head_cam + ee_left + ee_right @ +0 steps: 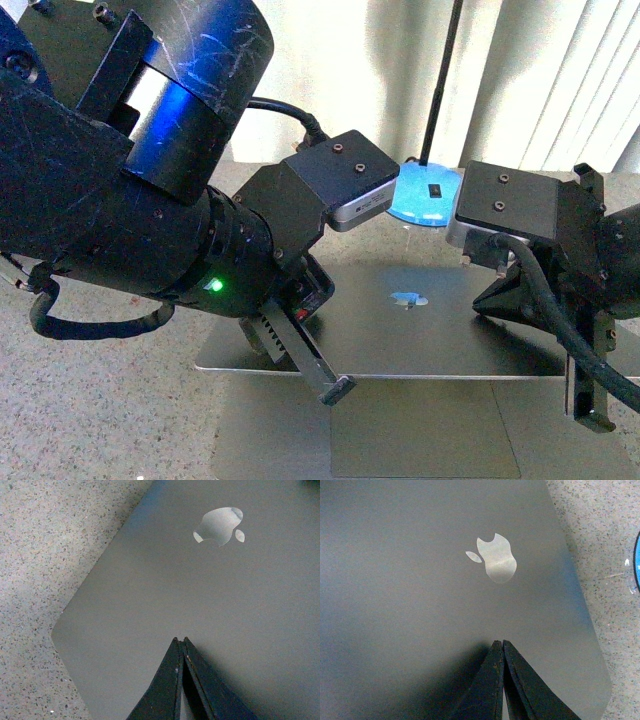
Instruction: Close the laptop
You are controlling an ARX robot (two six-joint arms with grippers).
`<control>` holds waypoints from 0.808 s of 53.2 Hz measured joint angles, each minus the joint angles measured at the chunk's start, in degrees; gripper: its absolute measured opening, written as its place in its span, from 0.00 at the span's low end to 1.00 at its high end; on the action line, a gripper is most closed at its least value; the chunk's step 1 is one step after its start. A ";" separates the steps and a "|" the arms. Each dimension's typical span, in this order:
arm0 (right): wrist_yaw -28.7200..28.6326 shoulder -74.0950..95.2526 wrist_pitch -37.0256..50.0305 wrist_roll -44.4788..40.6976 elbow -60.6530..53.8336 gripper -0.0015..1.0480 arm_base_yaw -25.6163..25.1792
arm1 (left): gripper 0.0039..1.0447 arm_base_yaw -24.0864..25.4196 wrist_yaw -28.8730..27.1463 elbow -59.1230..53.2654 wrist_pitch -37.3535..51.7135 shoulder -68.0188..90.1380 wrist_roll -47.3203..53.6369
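The laptop [420, 330] lies on the table with its grey-silver lid folded far down, apple logo [407, 298] facing up. Its palm rest and trackpad [425, 430] still stick out under the lid's front edge. My left gripper [337, 390] is shut, its tip at that front edge near the lid's left side. My right gripper [590, 412] is shut too, at the lid's right side. In the left wrist view the shut gripper [181, 640] points onto the lid [150, 595]. The right wrist view shows the same, with the gripper [499, 642] over the lid [420, 580].
A blue round base [425, 195] with a thin black pole stands just behind the laptop; its rim [637, 562] shows in the right wrist view. The speckled tabletop [100, 400] surrounds the laptop. White curtains hang at the back.
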 joint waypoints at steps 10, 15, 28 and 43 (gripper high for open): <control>0.00 1.16 0.52 0.04 -0.11 0.03 0.17 | 0.03 -0.04 0.39 -0.92 1.09 1.07 -0.52; 0.00 1.92 0.90 0.07 -0.11 0.03 0.28 | 0.03 -0.04 0.66 -1.38 1.64 1.66 -0.76; 0.11 3.32 1.79 0.07 -0.26 0.03 0.46 | 0.03 -0.04 1.51 -2.16 3.48 2.80 -1.11; 0.28 5.33 3.30 0.85 -0.61 0.03 0.68 | 0.03 -0.02 2.12 -3.21 5.97 5.09 -1.75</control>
